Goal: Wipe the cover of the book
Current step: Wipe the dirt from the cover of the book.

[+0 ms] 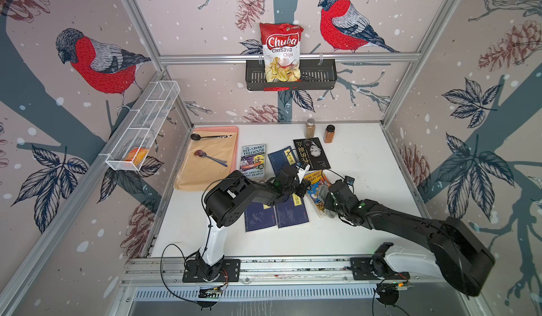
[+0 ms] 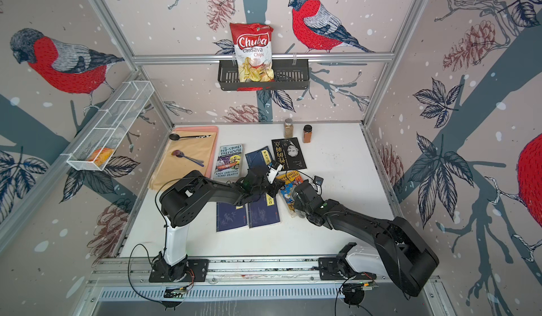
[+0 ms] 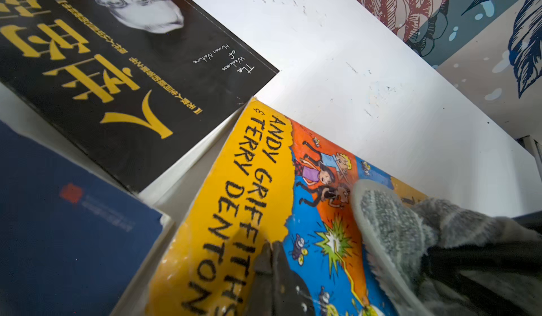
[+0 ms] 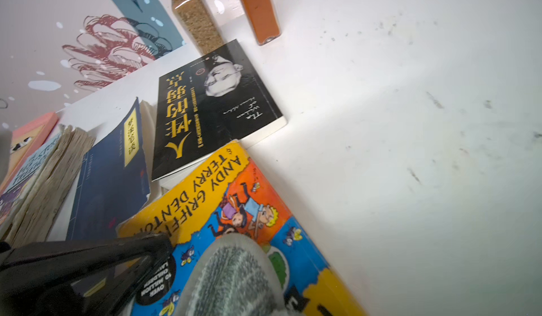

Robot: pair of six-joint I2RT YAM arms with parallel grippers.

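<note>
Nearby: black book (image 3: pixel 117 74) by yellow book (image 3: pixel 234 182) corner; navy book (image 3: pixel 58 241) alongside; cloth (image 3: pixel 390 229) atop.

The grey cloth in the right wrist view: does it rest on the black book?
No, the grey cloth rests on the yellow cartoon book, and the black book lies apart from it.

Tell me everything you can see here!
chip bag: one, red and white, in black basket on back wall
wire basket: one, white, left wall
mat: one, tan, table's back left
spoons: two, black and purple, on mat
spice jars: two, brown and orange, table's back
yellow book: one, mid-table
other books: five, three blue, one black, one grey-green, nearby
cloth: one, grey, on yellow book
left gripper: shut, on yellow book
right gripper: shut on cloth
</note>
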